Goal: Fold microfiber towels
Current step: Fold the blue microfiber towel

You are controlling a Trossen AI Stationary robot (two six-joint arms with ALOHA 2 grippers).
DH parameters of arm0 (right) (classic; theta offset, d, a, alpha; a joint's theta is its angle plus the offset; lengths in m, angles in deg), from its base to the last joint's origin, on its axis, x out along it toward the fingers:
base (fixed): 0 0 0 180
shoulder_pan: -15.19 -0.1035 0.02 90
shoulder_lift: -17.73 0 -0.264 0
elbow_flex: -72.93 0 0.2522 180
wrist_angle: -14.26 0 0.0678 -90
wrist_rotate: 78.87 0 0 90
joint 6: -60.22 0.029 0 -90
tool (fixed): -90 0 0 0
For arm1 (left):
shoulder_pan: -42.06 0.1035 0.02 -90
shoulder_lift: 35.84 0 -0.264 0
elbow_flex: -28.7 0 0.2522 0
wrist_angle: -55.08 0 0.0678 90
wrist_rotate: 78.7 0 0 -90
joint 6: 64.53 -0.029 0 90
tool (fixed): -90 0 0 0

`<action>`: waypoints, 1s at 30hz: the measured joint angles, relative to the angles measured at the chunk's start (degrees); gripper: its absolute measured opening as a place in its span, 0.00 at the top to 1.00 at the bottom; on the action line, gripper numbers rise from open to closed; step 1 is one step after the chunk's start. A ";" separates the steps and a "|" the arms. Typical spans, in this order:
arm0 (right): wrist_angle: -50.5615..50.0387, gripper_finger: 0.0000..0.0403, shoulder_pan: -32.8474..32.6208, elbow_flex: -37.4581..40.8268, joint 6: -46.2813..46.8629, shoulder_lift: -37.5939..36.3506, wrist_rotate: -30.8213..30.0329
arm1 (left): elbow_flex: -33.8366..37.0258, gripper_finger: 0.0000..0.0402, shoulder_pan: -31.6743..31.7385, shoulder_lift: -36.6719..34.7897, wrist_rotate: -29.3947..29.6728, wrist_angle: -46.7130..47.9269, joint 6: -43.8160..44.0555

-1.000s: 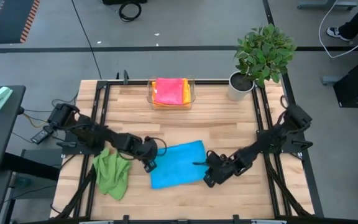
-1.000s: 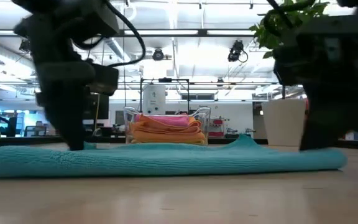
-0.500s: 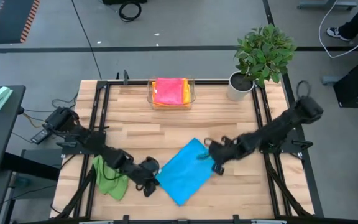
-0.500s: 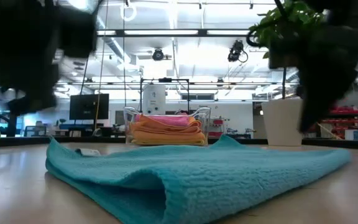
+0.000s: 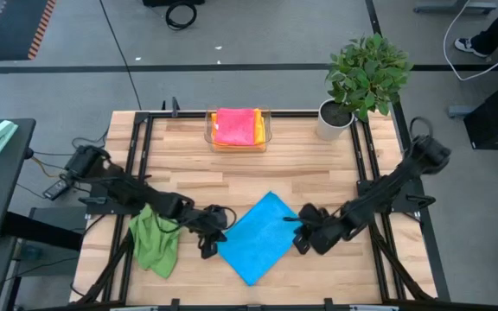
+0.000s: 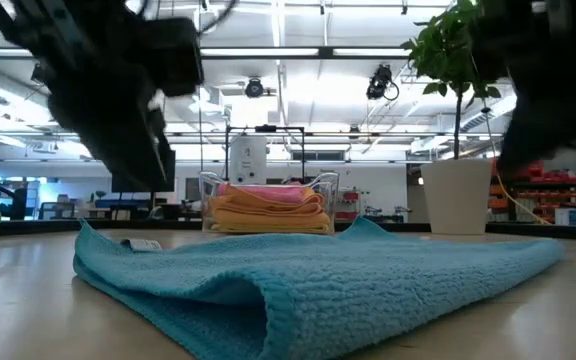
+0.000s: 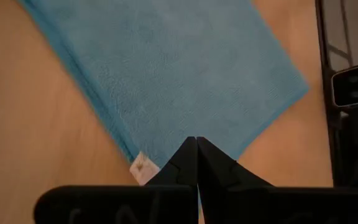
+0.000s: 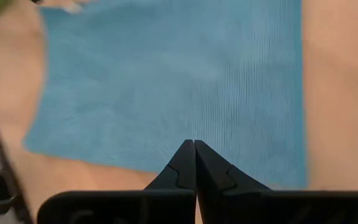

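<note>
A blue microfiber towel [image 5: 262, 235] lies folded on the wooden table, set slantwise with one corner toward the near edge; its folded edge [image 6: 258, 300] faces the low view. My left gripper [image 5: 211, 245] is shut and hangs just above the towel's left corner [image 7: 143, 167]. My right gripper [image 5: 299, 235] is shut above the towel's right corner. A crumpled green towel [image 5: 154, 244] lies near the left edge. Folded pink and orange towels [image 5: 236, 126] are stacked in a clear tray [image 5: 267, 130] at the far edge.
A potted plant [image 5: 363, 79] stands at the far right corner, and its white pot [image 6: 456, 195] rises behind the towel. Black rails [image 5: 366, 164] run along both side edges. Bare wood [image 5: 232, 177] lies between the tray and the blue towel.
The blue towel has turned about on the table from lying crosswise to lying slantwise, its left end swung toward the near edge and its right end toward the far edge. Both grippers went with it, shut throughout. They have since risen off it.
</note>
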 joint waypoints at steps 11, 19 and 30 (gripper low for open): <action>-1.17 1.00 0.96 -0.24 5.85 11.50 3.71 | -0.44 0.99 0.47 12.09 -6.69 -6.82 5.15; -9.53 1.00 20.84 0.10 -26.44 4.86 6.79 | -2.17 0.99 -4.68 11.90 5.36 -11.11 22.83; -8.23 1.00 22.13 -0.20 -35.19 -9.95 16.25 | -21.63 0.98 -5.22 10.32 12.61 7.78 -13.47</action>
